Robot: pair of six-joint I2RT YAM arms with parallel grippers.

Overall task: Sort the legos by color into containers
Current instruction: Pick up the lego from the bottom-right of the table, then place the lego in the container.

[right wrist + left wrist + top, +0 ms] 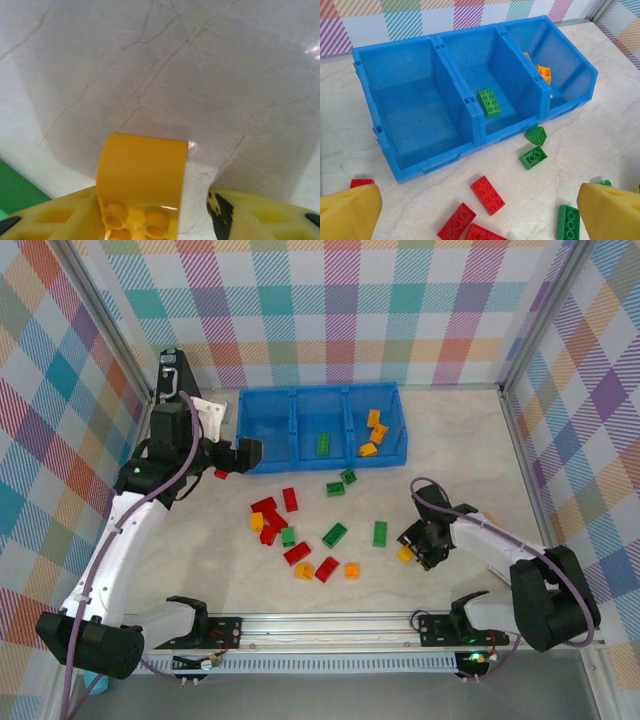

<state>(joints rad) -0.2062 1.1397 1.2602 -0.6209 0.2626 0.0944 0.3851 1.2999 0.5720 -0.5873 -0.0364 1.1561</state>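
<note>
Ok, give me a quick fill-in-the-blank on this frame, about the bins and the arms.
1. The middle bin holds one ____ brick.
2. The bin holding no bricks is the ____ one of the three.
3. A yellow-orange brick sits between the ____ arm's jaws.
Missing words: green; left; right.
</note>
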